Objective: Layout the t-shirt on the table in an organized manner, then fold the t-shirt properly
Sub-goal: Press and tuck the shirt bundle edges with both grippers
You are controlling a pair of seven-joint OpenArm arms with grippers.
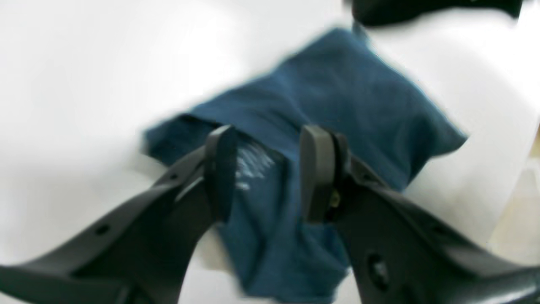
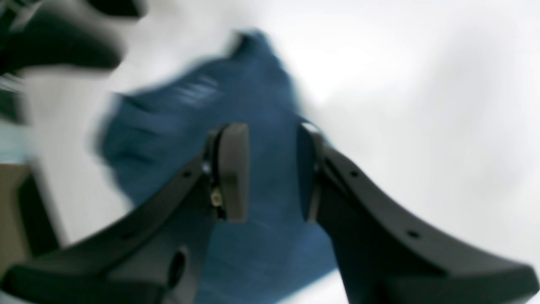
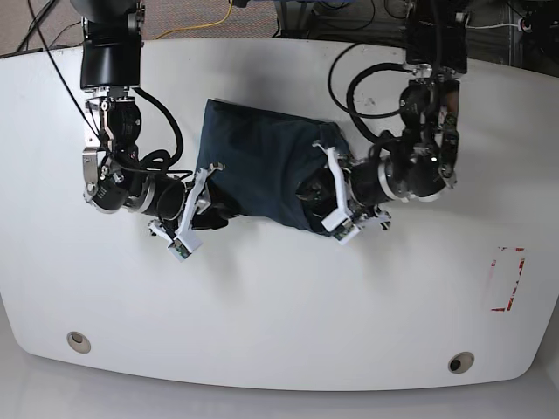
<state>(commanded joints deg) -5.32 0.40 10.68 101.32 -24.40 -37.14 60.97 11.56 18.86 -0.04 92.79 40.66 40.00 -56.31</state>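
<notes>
Base view shows the t-shirt lying bunched in a rough rectangle on the far middle of the table, between the two arms. Right gripper sits at its left near edge and left gripper at its right edge, both with jaws spread and nothing pinched. Being soft, light cloth, it will likely sag and drag instead of sliding as one piece, so corners or hem edges look the best places to pinch.
</notes>
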